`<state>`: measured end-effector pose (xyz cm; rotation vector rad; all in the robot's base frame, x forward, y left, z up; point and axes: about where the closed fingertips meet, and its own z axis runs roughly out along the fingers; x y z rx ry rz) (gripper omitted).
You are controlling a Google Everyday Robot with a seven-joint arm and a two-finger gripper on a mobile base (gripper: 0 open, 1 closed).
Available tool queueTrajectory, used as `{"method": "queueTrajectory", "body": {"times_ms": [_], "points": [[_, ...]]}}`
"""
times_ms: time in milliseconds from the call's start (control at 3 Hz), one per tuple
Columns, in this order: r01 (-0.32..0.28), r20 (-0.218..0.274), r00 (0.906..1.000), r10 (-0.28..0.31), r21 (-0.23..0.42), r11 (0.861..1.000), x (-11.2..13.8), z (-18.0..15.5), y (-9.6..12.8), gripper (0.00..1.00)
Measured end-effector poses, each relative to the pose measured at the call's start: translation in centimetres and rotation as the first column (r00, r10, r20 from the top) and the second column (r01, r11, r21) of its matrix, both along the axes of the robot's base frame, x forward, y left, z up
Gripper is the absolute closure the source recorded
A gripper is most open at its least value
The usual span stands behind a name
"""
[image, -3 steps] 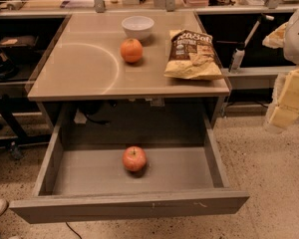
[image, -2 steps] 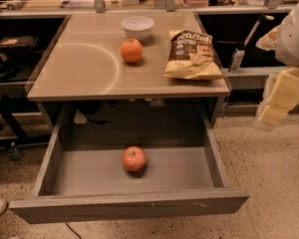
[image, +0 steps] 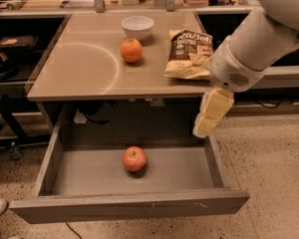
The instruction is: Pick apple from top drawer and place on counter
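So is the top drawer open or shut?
Open: the top drawer is pulled out, apple lying on its floor. The tool hangs above its right side.

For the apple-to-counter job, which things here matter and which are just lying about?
Part of the job: apple, lying in the open drawer; counter; gripper, hanging by the drawer's right edge, apart from the apple.
Just lying about, all on the counter: orange, white bowl, chip bag.
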<state>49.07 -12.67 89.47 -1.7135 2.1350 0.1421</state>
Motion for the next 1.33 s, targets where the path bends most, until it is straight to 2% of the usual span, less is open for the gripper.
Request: {"method": "queueTrajectory", "body": {"times_ms": [333,667,1333], "points": [[-0.013,-0.047,0.9987,0.016,0.065,0.998,-0.3,-3.9,3.3,0.00],[-0.016,-0.054,0.9983,0.020,0.074,0.997,-0.4,-4.6,3.9,0.00],[-0.044,-0.144,0.9876,0.062,0.123,0.991,-0.9,-13.3,7.5,0.00]]}}
